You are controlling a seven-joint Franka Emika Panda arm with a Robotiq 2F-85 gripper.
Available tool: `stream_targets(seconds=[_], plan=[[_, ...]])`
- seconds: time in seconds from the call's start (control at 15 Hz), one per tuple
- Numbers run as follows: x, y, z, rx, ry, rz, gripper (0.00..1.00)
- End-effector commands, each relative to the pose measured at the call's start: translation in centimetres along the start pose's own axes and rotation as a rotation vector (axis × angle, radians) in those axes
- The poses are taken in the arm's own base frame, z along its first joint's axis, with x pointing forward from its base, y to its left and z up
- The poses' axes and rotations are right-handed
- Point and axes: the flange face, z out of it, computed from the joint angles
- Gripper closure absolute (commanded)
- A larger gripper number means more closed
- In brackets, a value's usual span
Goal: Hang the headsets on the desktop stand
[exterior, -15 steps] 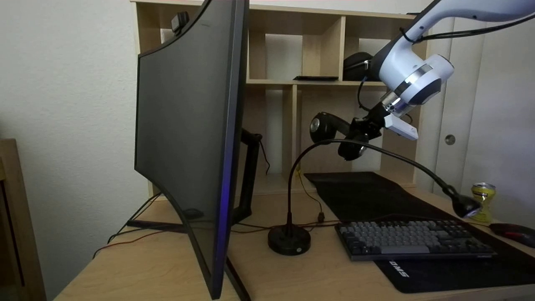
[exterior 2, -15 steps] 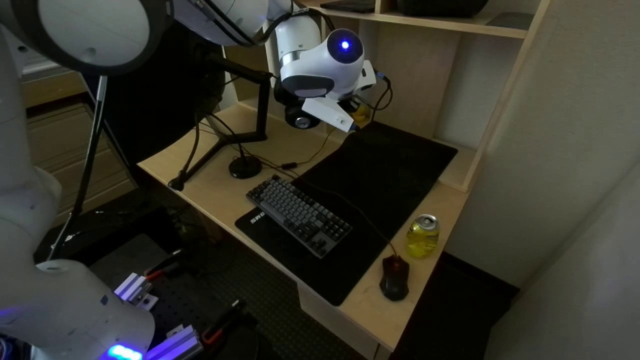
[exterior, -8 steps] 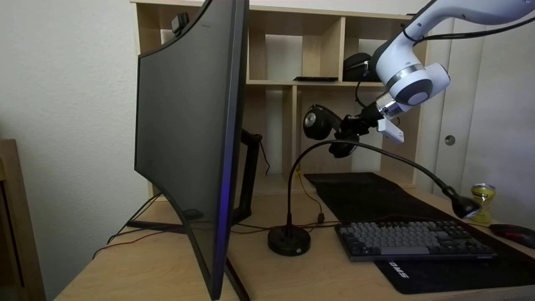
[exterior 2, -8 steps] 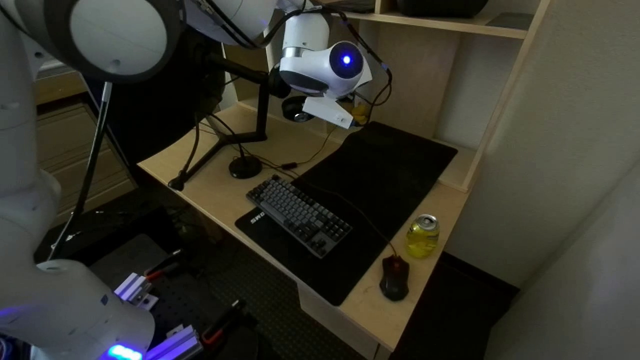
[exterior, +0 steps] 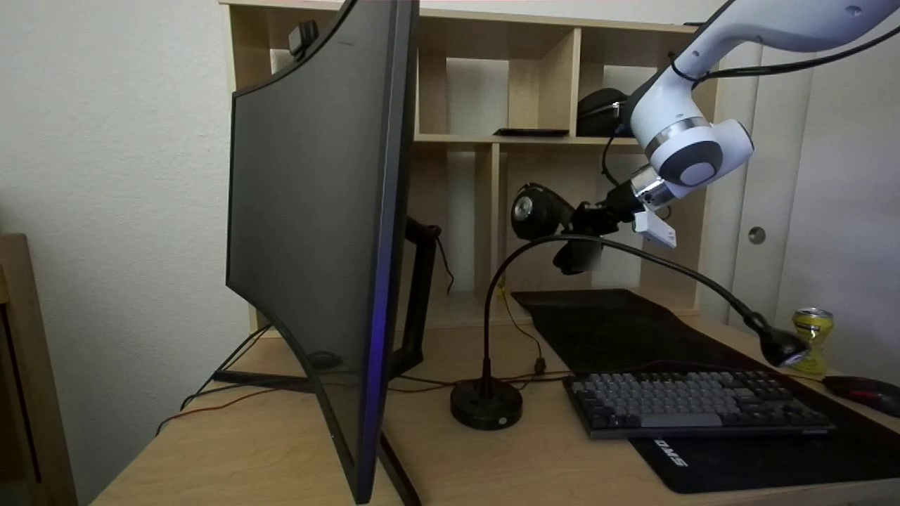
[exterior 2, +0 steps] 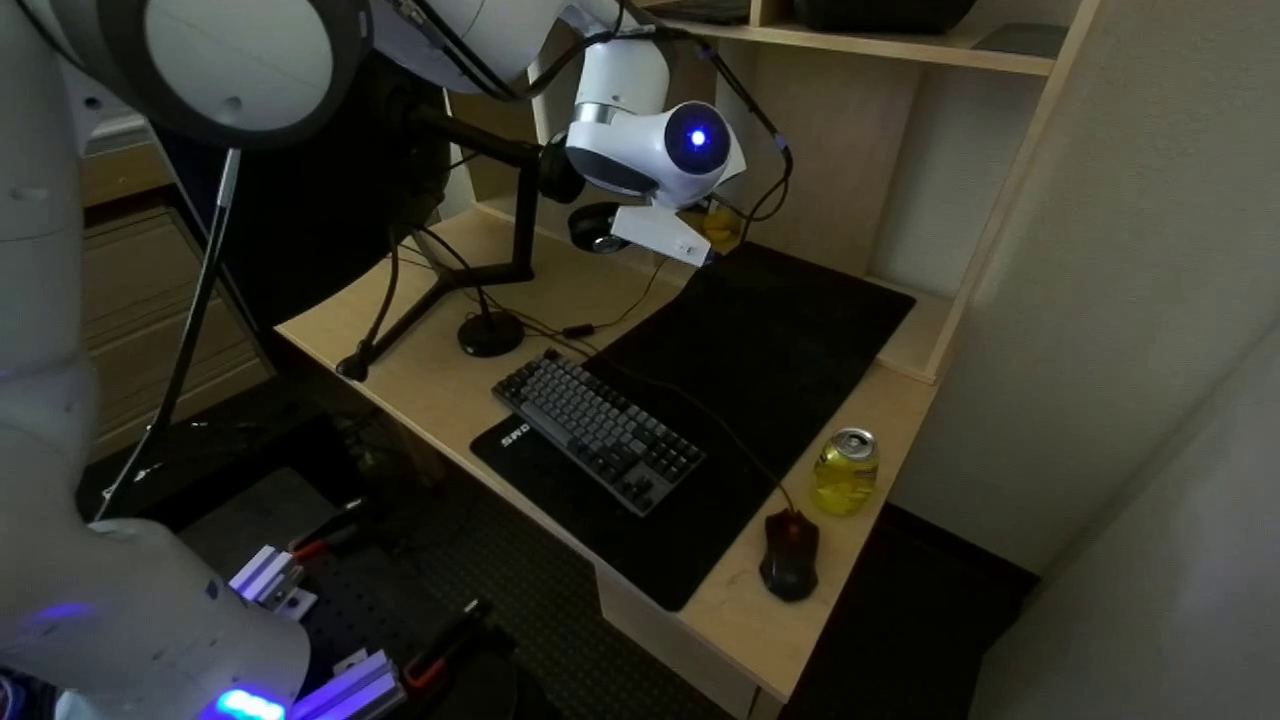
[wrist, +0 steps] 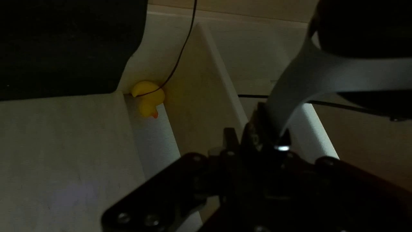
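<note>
The dark headset (exterior: 536,211) hangs in the air above the desk in both exterior views, its ear cups apart; its round cups also show beside the wrist (exterior 2: 560,170). My gripper (exterior: 585,219) is shut on the headset's band near one cup. In the wrist view the band (wrist: 325,75) rises from between the fingers (wrist: 257,145) and curves right; the fingers are very dark there. A black gooseneck arm on a round base (exterior: 486,404) stands on the desk, its arch crossing in front of the lower cup in that view. I cannot make out another headset stand.
A large curved monitor (exterior: 309,190) with a black stand (exterior: 420,295) is left of the headset. A shelf (exterior: 534,140) stands behind. On the desk are a keyboard (exterior 2: 600,430), mouse pad (exterior 2: 760,320), mouse (exterior 2: 790,555), yellow can (exterior 2: 845,470) and a yellow duck (wrist: 149,96).
My gripper has carried the headset left in an exterior view, with a slight turn; it rose, then dipped a little. A second ear cup now shows beside the wrist. The desk items have not moved.
</note>
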Motion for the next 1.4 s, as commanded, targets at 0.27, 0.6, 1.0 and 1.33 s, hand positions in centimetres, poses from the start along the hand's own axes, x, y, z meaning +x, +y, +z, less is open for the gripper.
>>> stream_targets(seconds=[0.27, 0.6, 1.0, 1.33], plan=[[1.4, 1.3, -0.5, -0.097, -0.009, -0.412, 0.95], [3.2, 1.8, 0.2, -0.09, 0.173, -0.571, 0.95], [2.5, 1.0, 3.2, 0.134, 0.375, -0.617, 0.95], [1.1, 0.3, 3.8, 0.303, 0.391, -0.649, 0.8]])
